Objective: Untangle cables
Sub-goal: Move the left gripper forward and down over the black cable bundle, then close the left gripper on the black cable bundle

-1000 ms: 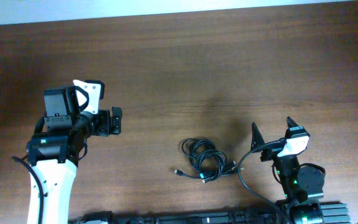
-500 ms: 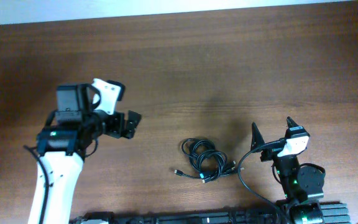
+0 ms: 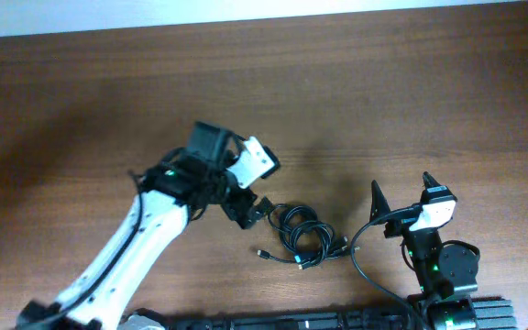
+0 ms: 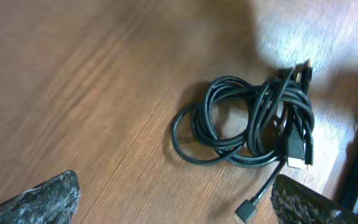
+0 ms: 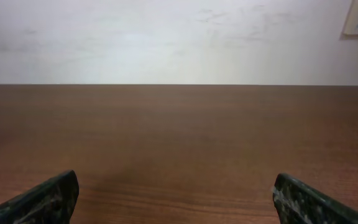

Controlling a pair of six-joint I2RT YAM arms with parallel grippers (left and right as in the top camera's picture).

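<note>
The cables (image 3: 301,234) lie bunched on the bench just ahead of the left end effector (image 3: 253,209), slightly off-centre, their long axis across its wide-open, empty jaws, while the right end effector (image 3: 401,194), equally spread and empty, sits farther from them.

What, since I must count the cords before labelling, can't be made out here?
- Number of cables: overhead, too small; left wrist, strands overlap in the bunch.
- Which plug belongs to which cable: left wrist, hidden in the crossings.
- Right wrist: no cables in view, only table and wall.
- Left hand: left wrist shows only fingertips, cut off by the bottom edge.
</note>
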